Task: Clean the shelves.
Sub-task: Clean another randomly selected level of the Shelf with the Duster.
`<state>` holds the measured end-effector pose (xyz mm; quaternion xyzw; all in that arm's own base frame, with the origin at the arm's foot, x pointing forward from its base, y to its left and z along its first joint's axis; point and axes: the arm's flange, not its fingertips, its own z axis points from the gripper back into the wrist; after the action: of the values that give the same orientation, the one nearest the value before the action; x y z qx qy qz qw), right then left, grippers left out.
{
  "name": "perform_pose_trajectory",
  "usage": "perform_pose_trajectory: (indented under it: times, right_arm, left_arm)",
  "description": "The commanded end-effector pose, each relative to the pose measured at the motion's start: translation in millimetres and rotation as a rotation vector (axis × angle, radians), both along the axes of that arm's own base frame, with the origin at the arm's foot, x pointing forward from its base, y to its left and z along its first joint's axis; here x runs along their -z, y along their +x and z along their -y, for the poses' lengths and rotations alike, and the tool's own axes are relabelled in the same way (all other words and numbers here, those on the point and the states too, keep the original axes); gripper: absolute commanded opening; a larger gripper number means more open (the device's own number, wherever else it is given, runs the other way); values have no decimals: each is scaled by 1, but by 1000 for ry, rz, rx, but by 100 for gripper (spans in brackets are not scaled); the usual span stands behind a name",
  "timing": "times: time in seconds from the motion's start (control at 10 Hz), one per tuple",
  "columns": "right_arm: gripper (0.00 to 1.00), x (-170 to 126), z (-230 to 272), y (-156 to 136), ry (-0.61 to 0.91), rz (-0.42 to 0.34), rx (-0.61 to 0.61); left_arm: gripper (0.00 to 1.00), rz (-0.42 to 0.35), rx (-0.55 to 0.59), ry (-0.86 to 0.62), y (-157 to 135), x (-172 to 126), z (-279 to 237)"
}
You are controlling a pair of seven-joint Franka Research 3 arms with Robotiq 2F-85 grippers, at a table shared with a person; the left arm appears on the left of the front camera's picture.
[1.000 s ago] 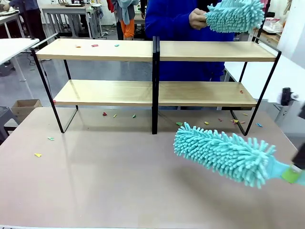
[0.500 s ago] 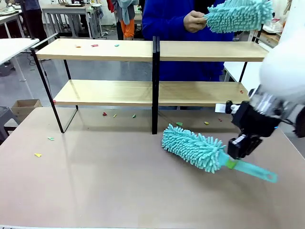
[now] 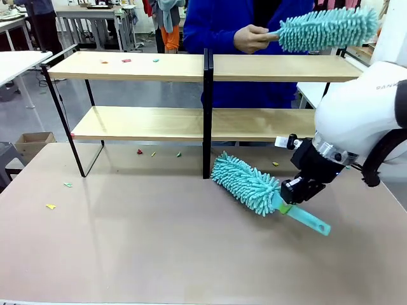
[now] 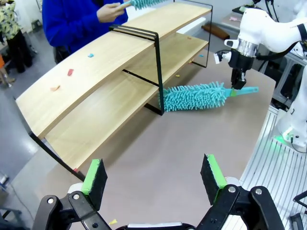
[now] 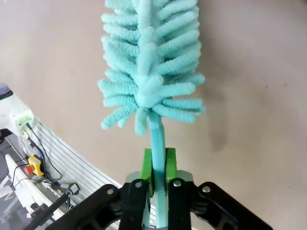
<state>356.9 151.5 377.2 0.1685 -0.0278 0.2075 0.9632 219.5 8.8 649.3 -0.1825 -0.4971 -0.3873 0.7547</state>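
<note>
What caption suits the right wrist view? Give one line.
Jaws shut on the teal duster by its handle, fluffy head over the brown table.

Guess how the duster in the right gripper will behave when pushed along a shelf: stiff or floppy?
Probably light: the right gripper grips the duster by its thin handle alone. Its fluffy strands likely squash softly. The handle may flex slightly.

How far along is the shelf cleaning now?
Done: the right end effector is shut on the duster handle. In hand: its head lies on the table beside the shelves; a person's hand holds a second duster above the top board. Left: coloured scraps lie on that board and the table.
</note>
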Motion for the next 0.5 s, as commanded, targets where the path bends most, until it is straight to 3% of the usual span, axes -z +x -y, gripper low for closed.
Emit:
perform_pose_trajectory:
  times: [0.0, 0.2, 0.4]
  right_arm:
    - [12, 28, -4, -1, -4, 12, 41]
    - [12, 38, 3, 9, -31, 36, 150]
    - [12, 34, 16, -1, -121, 63, 250]
  left_arm:
    - [100, -2, 1, -1, 1, 0, 0]
    - [100, -2, 1, -1, 1, 0, 0]
    - [100, -2, 1, -1, 1, 0, 0]
